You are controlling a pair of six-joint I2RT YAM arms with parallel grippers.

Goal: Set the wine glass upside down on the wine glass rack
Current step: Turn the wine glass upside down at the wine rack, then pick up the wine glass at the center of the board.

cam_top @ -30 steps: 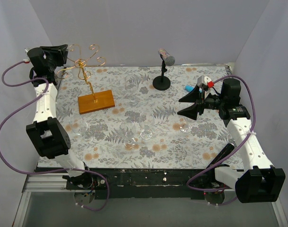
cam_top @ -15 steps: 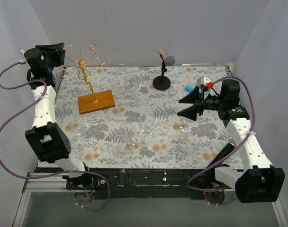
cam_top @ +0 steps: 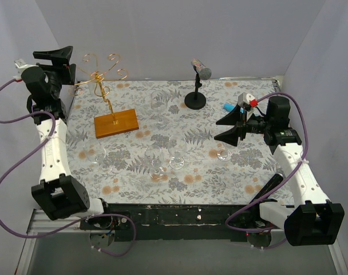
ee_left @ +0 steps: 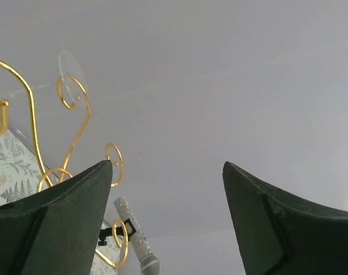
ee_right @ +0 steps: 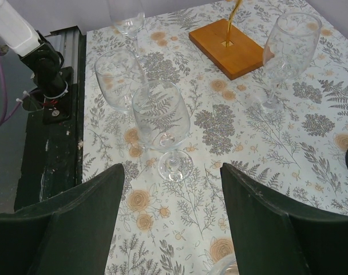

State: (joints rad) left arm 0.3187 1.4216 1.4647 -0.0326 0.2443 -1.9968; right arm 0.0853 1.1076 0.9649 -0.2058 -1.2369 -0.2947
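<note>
Left gripper (cam_top: 62, 62) has just released and backed off, jaws apart, empty. Wine glass (ee_left: 71, 64) now hangs upside down on the rack (cam_top: 109, 104), at the far-left corner of the table (cam_top: 162, 117). Right gripper (cam_top: 226, 127) apart, idle. Placement looks done.

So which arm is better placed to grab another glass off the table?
The right one, I'd say. The right gripper is open and hangs over the upright wine glasses on the table, one just ahead of it. The left gripper is raised beside the wine glass rack, away from them.
</note>
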